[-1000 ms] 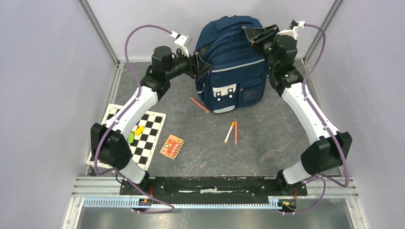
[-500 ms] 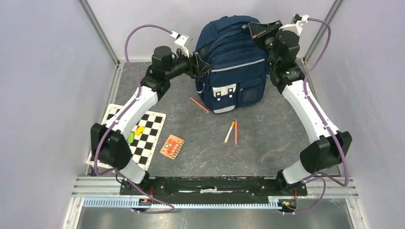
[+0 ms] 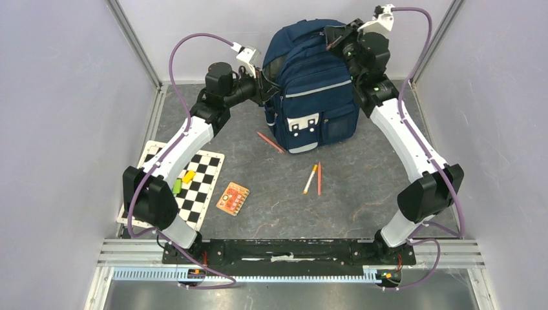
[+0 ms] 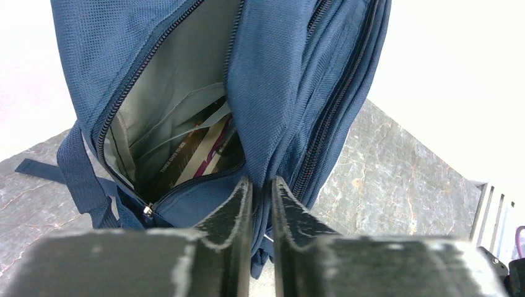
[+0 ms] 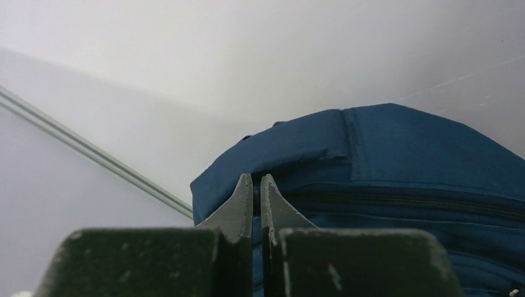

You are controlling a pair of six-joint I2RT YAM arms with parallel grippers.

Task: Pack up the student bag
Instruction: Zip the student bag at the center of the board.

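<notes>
Where the counter [image 3: 368,187] ends at 12 o'clock, the student bag [image 3: 316,97] stands upright, main compartment unzipped. At its 9 o'clock side the left pincer [image 4: 261,180] pinches fabric by the opening. At 1 o'clock the right pincer [image 5: 256,176] is clenched on the top fold.

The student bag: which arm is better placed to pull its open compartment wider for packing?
Probably the left. The left gripper pinches the fabric edge beside the open zip of the student bag, looking into the compartment. The right gripper is shut at the bag's top, away from that opening.
</notes>
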